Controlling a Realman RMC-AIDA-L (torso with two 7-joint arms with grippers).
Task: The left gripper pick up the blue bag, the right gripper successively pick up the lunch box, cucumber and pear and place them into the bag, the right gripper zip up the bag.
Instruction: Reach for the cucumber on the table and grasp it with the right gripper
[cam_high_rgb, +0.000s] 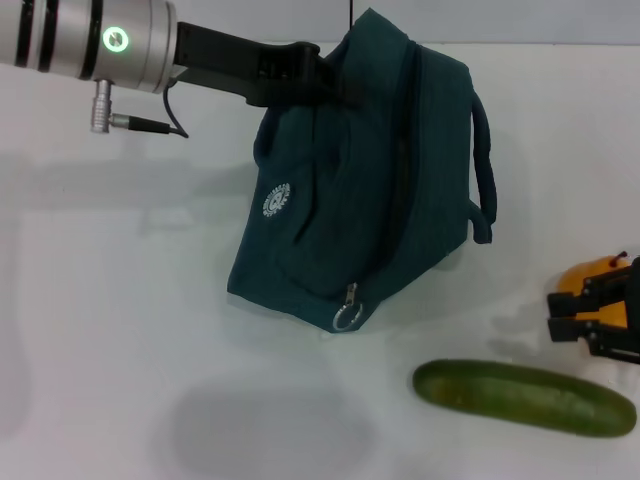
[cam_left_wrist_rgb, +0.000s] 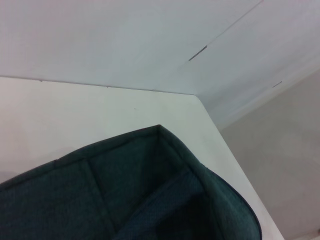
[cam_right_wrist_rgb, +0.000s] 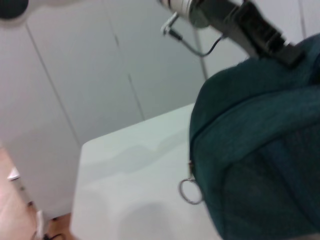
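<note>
**A white table, white walls and a bit of brown floor**

We see a big white table spread out under the left gripper and the right gripper. A soft grey shadow lies on the table, below the left gripper and off to the left of the right gripper. Past the left gripper the table ends in a corner, and a white wall with a thin dark line stands behind it. Far from the right gripper we see tall white wall panels. Low down beside the table is a strip of brown floor.
</note>
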